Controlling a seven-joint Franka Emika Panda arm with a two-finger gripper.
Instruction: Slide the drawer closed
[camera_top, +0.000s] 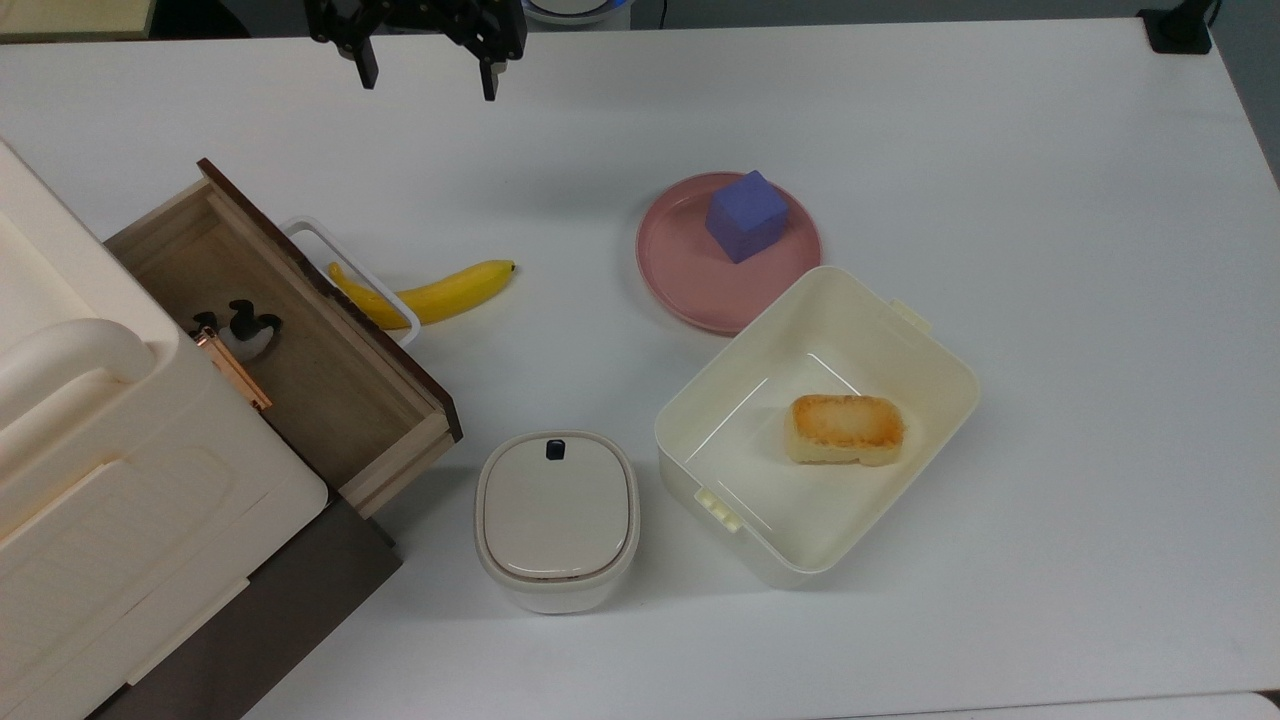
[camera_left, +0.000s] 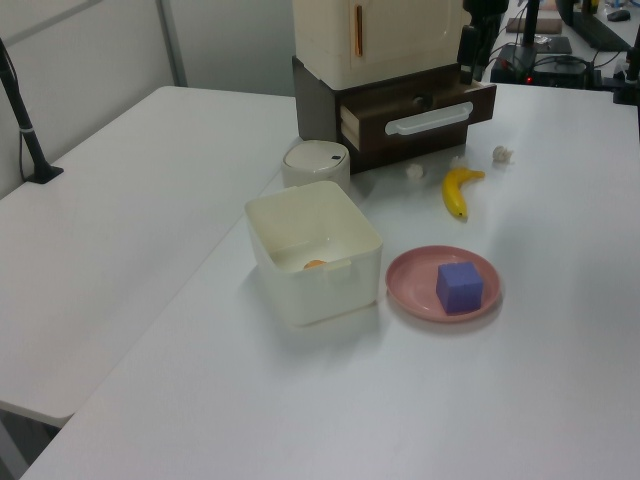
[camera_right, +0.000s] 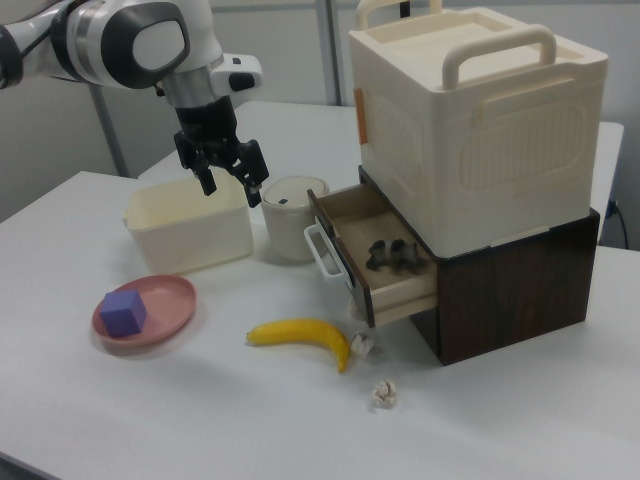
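While the drawer (camera_top: 300, 340) sits pulled well out of the dark brown base under the big cream cabinet (camera_right: 470, 130), my gripper (camera_top: 424, 78) is hanging up at the far edge of the table (camera_top: 1050, 200) in the top view, well apart from it. Fingers are spread wide with nothing between them, both black tips pointing down at bare tabletop.

In the right view the gripper (camera_right: 227, 180) hovers in the air above the cream box (camera_right: 190, 225) and the small lidded container (camera_right: 290, 215), to the right view's left of the drawer (camera_right: 375, 265). So not touching anything from what I can see.

The drawer's white loop handle (camera_top: 350, 278) sticks out from the dark front panel, and the banana (camera_top: 435, 293) lies right beside it on the table, one end tucked under the handle in the top view. Inside the drawer there's a small dark object (camera_top: 240, 325) near the back; can't tell what it is.

Other stuff on my table: a pink plate (camera_top: 680, 270) with a purple cube (camera_top: 746, 215) on it, touching the open cream box (camera_top: 900, 330) that has a piece of toasted bread (camera_top: 845, 428) inside. The lidded container (camera_top: 556, 518) sits just beside the drawer's near corner. Two little crumpled white bits (camera_right: 384, 393) lie on the table near the banana (camera_right: 300, 335) in the right view.
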